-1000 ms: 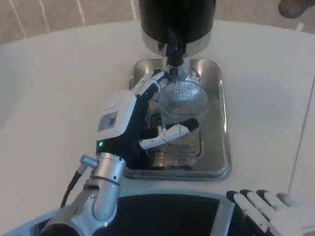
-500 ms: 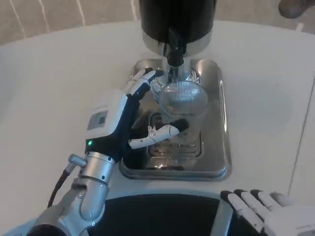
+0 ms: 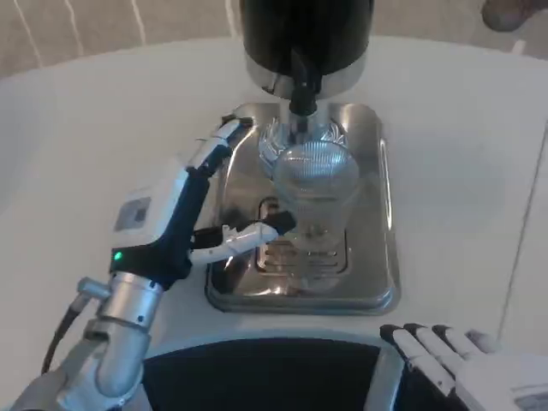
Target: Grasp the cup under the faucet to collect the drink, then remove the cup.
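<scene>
a: where is the cup (image 3: 315, 190)?

b: it stands upright on the steel drip tray (image 3: 377, 282), right under the black faucet (image 3: 303, 84) of the dark dispenser (image 3: 306, 38). it is clear and ribbed.

a: does the left hand (image 3: 184, 218) hold it?

b: no. that hand is spread open just left of the cup, fingers (image 3: 214, 147) reaching up along the tray's left edge, thumb (image 3: 244, 236) pointing toward the cup's base. the thumb tip looks very close to the glass; whether it touches, i cannot tell.

a: and the right hand (image 3: 458, 364)?

b: it lies low at the bottom right, near the table (image 3: 86, 137) edge, well apart from the tray. its fingers lie extended side by side, holding nothing.
</scene>
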